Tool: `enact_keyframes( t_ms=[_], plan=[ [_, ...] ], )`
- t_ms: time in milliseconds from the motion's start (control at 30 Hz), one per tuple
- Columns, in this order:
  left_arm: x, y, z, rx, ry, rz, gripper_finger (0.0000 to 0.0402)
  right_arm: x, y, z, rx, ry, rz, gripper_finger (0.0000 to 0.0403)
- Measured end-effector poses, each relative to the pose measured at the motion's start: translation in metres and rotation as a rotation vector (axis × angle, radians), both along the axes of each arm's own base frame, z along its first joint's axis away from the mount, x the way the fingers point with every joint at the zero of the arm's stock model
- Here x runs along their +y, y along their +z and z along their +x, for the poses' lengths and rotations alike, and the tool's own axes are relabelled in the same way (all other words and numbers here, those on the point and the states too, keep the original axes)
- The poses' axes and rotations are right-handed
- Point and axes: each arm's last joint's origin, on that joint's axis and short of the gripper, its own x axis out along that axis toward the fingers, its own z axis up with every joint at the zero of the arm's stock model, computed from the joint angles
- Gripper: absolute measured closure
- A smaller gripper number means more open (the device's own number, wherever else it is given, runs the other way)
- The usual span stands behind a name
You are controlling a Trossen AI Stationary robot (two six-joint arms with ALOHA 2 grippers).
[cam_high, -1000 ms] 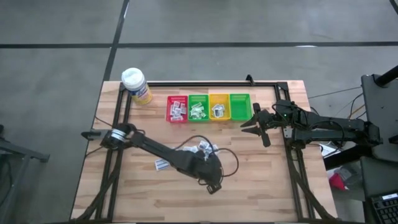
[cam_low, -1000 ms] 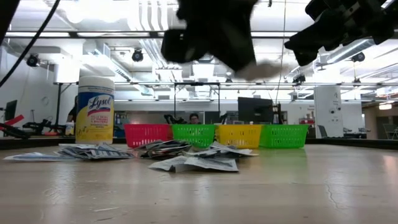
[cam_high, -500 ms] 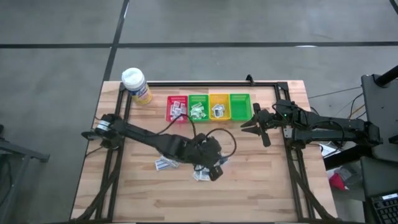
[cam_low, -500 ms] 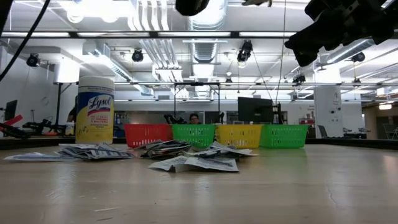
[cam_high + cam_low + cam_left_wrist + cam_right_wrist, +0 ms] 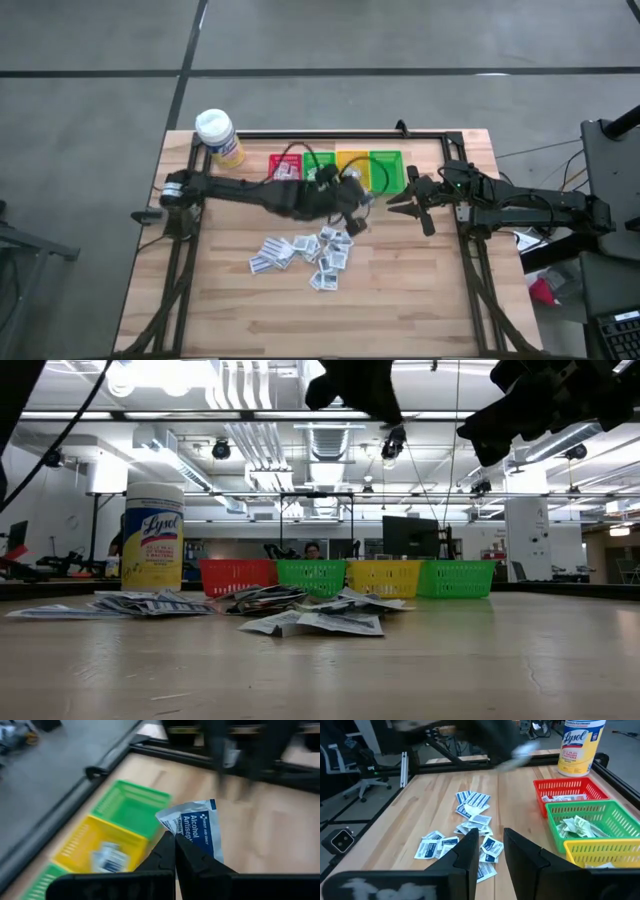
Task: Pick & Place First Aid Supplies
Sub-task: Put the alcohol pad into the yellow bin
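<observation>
- Left gripper [image 5: 175, 851]: pinched tight on a white-and-blue sachet [image 5: 197, 827] printed "FIRST AID ONLY Alcohol Antisep…", above the table just in front of the bins.
- Yellow bottle [image 5: 152, 536]: labelled "Lysol".
- Red bin [image 5: 568, 792], green bin [image 5: 592, 822], yellow bin [image 5: 102, 851]: each holds sachets; end green bin [image 5: 131, 806] bare inside.
- Loose sachets [image 5: 305, 252]: scattered mid-counter [image 5: 420, 290].
- Right gripper [image 5: 490, 851]: partly open, holding nothing, beside the bins.

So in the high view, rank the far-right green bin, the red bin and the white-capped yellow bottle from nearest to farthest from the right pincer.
1. Far-right green plastic bin, just beside the right pincer.
2. Red plastic bin, at the row's other end.
3. White-capped yellow bottle, at the table's far left corner.
</observation>
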Motion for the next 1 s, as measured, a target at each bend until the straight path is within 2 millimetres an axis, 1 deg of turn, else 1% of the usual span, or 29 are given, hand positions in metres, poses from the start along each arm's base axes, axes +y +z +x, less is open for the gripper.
enact_keyframes(
  t_ms=[133, 267, 333, 467, 600, 733, 867, 1000],
  plan=[
    [0.026, 0.001, 0.001, 0.033, 0.007, 0.086, 0.0401, 0.0, 0.001, 0.0, -0.01, 0.0, -0.005, 0.0326],
    [0.046, 0.004, 0.002, 0.062, 0.013, 0.193, 0.0401, -0.001, 0.003, 0.001, -0.033, -0.015, -0.032, 0.0337],
    [0.055, 0.004, 0.004, 0.065, 0.009, 0.239, 0.0401, -0.002, 0.004, 0.001, -0.046, -0.051, -0.045, 0.0341],
    [0.076, -0.004, 0.007, 0.075, 0.031, 0.285, 0.0401, -0.005, 0.007, 0.002, -0.065, -0.147, -0.076, 0.0344],
    [0.097, -0.02, 0.009, 0.107, 0.06, 0.303, 0.0402, -0.007, 0.007, 0.002, -0.064, -0.227, -0.095, 0.0339],
    [0.115, -0.045, 0.012, 0.158, 0.09, 0.296, 0.0402, -0.008, 0.007, 0.002, -0.064, -0.23, -0.099, 0.0332],
    [0.127, -0.074, 0.017, 0.227, 0.088, 0.267, 0.0402, -0.007, 0.007, 0.002, -0.064, -0.229, -0.099, 0.0327],
    [0.133, -0.095, 0.023, 0.251, 0.064, 0.219, 0.0402, -0.008, 0.007, 0.002, -0.064, -0.23, -0.099, 0.0326]
  ],
)
